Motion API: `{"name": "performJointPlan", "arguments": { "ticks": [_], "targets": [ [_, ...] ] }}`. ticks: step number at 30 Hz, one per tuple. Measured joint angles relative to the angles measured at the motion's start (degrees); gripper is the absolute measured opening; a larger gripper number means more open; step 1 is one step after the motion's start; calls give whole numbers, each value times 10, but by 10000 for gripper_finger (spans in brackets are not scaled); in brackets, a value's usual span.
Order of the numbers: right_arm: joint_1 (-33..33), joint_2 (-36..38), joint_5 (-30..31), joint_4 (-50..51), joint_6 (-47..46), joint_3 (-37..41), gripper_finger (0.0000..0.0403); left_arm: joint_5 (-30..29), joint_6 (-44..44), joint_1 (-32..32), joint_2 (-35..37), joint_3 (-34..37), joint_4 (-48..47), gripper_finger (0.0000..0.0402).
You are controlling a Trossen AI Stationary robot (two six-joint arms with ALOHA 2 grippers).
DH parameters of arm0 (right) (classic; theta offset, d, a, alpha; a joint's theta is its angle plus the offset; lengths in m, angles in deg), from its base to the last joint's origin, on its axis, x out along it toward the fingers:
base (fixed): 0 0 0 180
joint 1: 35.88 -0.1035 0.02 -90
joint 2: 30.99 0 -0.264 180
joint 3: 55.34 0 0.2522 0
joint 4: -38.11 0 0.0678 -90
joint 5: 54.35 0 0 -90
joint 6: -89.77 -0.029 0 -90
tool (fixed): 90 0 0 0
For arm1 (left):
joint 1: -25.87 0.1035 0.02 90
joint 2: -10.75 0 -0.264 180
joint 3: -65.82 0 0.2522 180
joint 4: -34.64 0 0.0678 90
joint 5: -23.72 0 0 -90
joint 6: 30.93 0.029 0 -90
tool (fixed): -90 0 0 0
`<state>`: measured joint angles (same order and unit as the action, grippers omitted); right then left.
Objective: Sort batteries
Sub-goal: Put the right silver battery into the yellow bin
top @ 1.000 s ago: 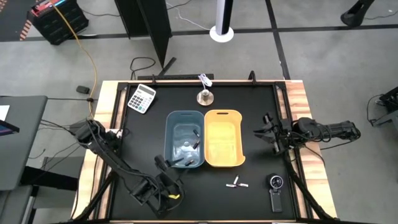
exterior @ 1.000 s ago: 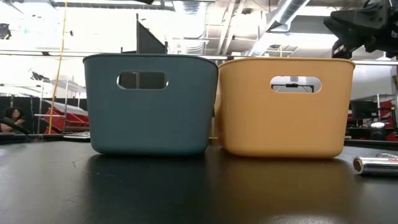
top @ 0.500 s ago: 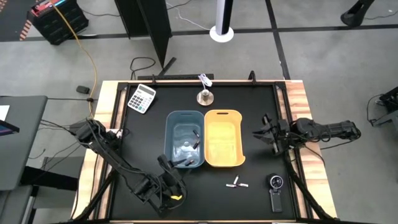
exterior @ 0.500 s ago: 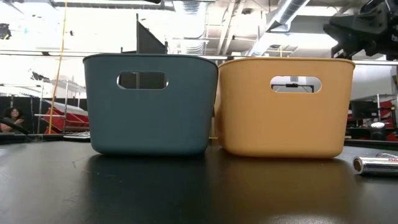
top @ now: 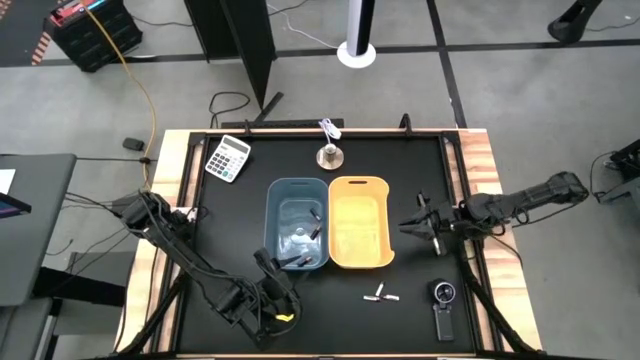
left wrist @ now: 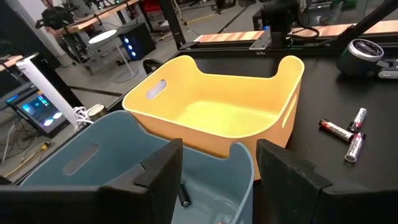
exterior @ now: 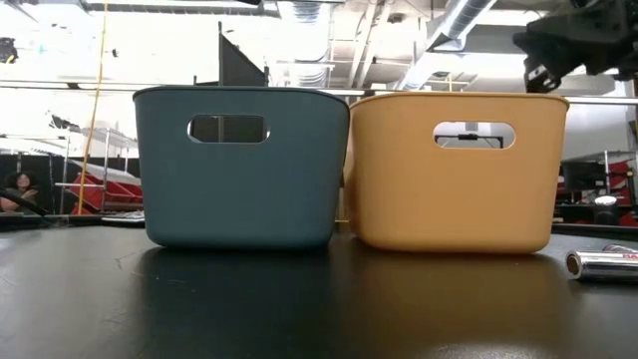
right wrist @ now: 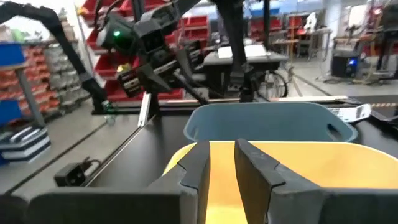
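Note:
A blue bin [top: 297, 225] and a yellow bin [top: 360, 222] stand side by side at mid-table. Dark batteries [top: 314, 223] lie in the blue bin; one shows in the left wrist view [left wrist: 184, 194]. The yellow bin [left wrist: 230, 115] shows nothing inside. Three batteries [top: 380, 295] lie on the table near the yellow bin's near right corner, and they also show in the left wrist view [left wrist: 348, 132]. My left gripper [left wrist: 217, 180] is open and empty over the blue bin's near rim [top: 264, 266]. My right gripper [top: 408, 226] hovers just right of the yellow bin, its fingers [right wrist: 249, 163] a narrow gap apart and empty.
A calculator [top: 228, 157] lies at the far left and a small metal bell [top: 328, 155] behind the bins. A black round-dialled gadget [top: 443, 300] lies at the near right. One battery [exterior: 603, 264] shows at the low view's right edge.
My right gripper has moved toward the table's left edge, closing on the yellow bin's right side, with its arm stretching out. The bins and the batteries have stayed where they were.

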<state>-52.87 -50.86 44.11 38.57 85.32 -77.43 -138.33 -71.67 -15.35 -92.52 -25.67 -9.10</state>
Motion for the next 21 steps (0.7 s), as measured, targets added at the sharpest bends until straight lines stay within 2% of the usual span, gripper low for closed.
{"name": "performJointPlan", "arguments": {
  "ticks": [7, 11, 17, 21],
  "targets": [
    [-83, -124, 61, 41, 26, -92, 129, 1, 25, 4, 0, 0, 0, 199],
    [-159, -200, 120, 130, 27, -171, 143, 16, 28, 10, 0, 0, 0, 199],
    [-275, -317, 249, 335, -65, -310, 149, 27, 30, 14, 0, 0, -1, 199],
    [-317, -395, 267, 422, -162, -380, 159, 26, 31, 15, 0, 0, -1, 199]
  ]
}}
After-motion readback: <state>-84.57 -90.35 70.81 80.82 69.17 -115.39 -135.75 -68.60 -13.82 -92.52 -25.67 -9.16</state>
